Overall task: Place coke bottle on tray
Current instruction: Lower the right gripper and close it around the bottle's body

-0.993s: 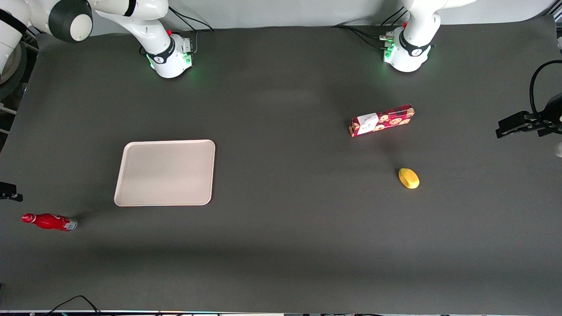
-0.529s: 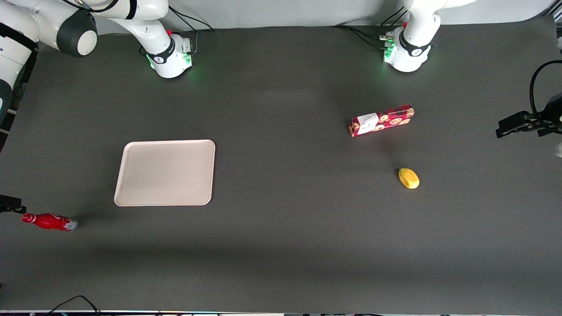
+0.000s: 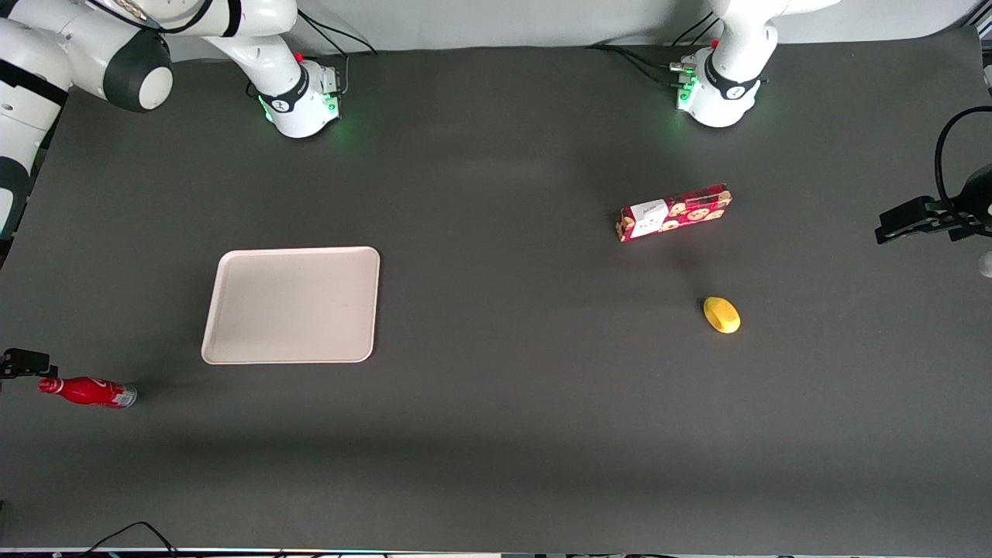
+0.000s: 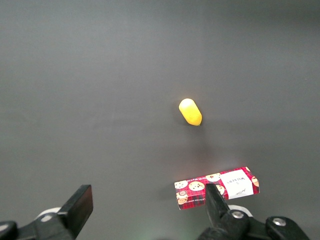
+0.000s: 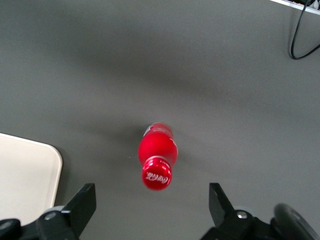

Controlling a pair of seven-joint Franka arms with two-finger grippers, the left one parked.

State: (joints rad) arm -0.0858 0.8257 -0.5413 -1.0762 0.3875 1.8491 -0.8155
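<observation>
1. Coke bottle point(image 3: 87, 391) stands upright on the mat at the working arm's end of the table, nearer the front cam than the tray point(image 3: 292, 305), apart from it.
2. Gripper point(image 5: 152, 202) hangs above the bottle's cap, pointing straight down, fingers point(image 5: 81, 201) spread wide, holding nothing.
3. Yellow lemon-like item point(image 3: 721, 315) and cookie box point(image 3: 673, 211) lie twd the parked arm's end, box farther from cam.

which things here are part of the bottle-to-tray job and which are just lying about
Part of the job:
- coke bottle, standing on the table near the tray's corner
- tray, nothing on it
- gripper, open, above the bottle, fingers either side of the cap

Just lying about:
- cookie box
- yellow fruit, nearer the front camera than the box
</observation>
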